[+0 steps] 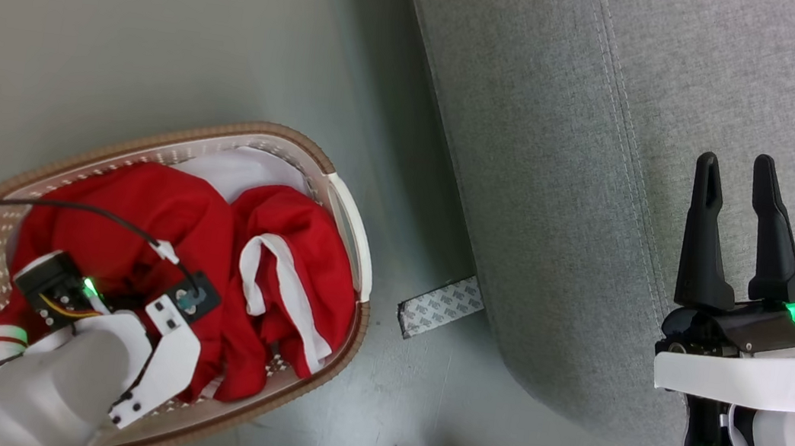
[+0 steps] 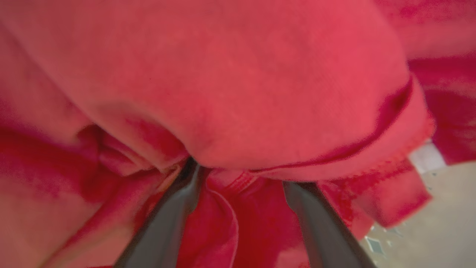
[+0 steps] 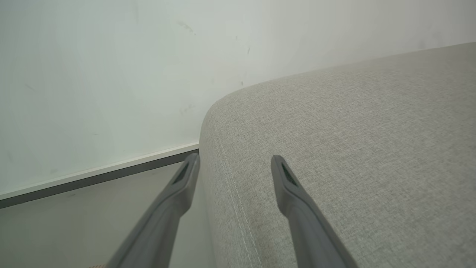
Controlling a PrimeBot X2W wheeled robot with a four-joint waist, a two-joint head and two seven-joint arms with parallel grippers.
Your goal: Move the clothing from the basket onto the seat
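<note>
Red clothing (image 1: 160, 215) is being cradled, bunched, in the basket (image 1: 353, 229), which is standing on the floor left of the grey seat (image 1: 567, 161). The left tool (image 2: 241, 175) is being held down among the folds, fingers apart, nothing clamped. The right tool (image 1: 735, 164) is being held over the seat, fingers apart and empty.

Beneath me, a smooth pale grey floor (image 1: 163, 16) carries a patterned grey tape strip (image 1: 440, 307). A plain white wall (image 3: 111, 56) rises beyond it.
</note>
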